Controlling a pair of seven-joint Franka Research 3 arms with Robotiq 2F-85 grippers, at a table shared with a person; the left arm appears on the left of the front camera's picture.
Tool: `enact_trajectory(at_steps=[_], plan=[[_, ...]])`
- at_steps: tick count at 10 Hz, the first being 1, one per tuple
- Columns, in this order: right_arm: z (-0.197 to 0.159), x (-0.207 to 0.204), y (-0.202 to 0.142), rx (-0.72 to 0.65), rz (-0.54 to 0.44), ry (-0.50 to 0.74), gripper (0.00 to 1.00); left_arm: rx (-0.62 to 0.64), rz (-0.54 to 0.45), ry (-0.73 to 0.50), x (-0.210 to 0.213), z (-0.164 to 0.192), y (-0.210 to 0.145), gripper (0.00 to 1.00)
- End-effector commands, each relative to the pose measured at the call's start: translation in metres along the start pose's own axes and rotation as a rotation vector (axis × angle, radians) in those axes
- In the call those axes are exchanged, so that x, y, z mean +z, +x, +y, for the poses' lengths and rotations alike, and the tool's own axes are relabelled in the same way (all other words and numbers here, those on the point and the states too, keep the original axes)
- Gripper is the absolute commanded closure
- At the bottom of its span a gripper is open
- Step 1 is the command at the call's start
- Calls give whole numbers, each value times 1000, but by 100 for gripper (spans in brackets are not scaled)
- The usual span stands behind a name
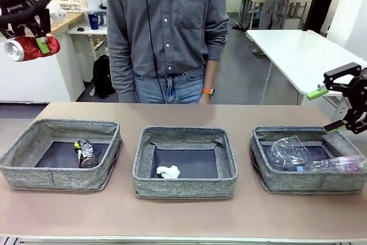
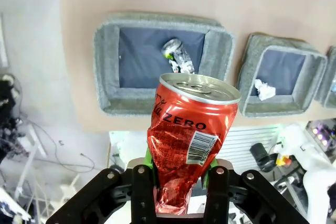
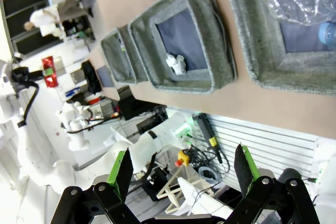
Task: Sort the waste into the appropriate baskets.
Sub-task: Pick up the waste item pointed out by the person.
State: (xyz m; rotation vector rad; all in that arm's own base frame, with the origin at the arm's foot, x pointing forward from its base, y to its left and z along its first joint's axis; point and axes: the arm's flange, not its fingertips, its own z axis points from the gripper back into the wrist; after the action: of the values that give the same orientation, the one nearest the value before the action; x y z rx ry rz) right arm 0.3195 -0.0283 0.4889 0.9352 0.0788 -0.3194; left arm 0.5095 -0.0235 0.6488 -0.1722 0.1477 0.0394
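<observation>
Listing left to right along the worktop (image 1: pixel 183 213).

Item: left gripper (image 1: pixel 35 37), raised high above the worktop's left end, fingers clamped on the dented red can (image 1: pixel 31 47). The left wrist view shows green pads pinching the can's crumpled lower body, top rim pointing away. Judged light, thin-walled and already deformed; a firmer squeeze would crush it further, and the creased waist gives the pads some purchase.

Item: left basket (image 1: pixel 34 173), near the left edge, holding the dark drink can (image 1: pixel 85 154) lying on its side. Presumably where the red can belongs.

Item: middle basket (image 1: pixel 184 186), at the worktop's centre, holding the small white paper wad (image 1: pixel 168 171); soft, nearly weightless.

Item: right basket (image 1: pixel 275 181), near the right edge, holding the clear plastic cup (image 1: pixel 288 152) and clear plastic bottle (image 1: pixel 335 164), both lying down; light, springy, slippery-looking.

Item: right gripper (image 1: pixel 331 110), above the right basket's far right corner, fingers spread apart, holding nothing.
</observation>
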Motion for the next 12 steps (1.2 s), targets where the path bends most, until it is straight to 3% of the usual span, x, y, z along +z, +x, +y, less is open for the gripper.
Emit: enact_trajectory(at_steps=[1,4,7,9,10,12], plan=[[2,0,2,7,-3,4,0,89,-14,140,24,-81,-54,65],[2,0,2,7,-3,4,0,207,-86,188,15,-196,-127,65],[2,0,2,7,-3,4,0,452,-282,202,-4,-307,-147,65],[2,0,2,7,-3,4,0,396,-280,221,-1,-337,-137,65],[2,0,2,7,-3,4,0,390,-185,251,6,-338,-130,65],[2,0,2,7,-3,4,0,391,-139,191,21,-337,-123,65]])
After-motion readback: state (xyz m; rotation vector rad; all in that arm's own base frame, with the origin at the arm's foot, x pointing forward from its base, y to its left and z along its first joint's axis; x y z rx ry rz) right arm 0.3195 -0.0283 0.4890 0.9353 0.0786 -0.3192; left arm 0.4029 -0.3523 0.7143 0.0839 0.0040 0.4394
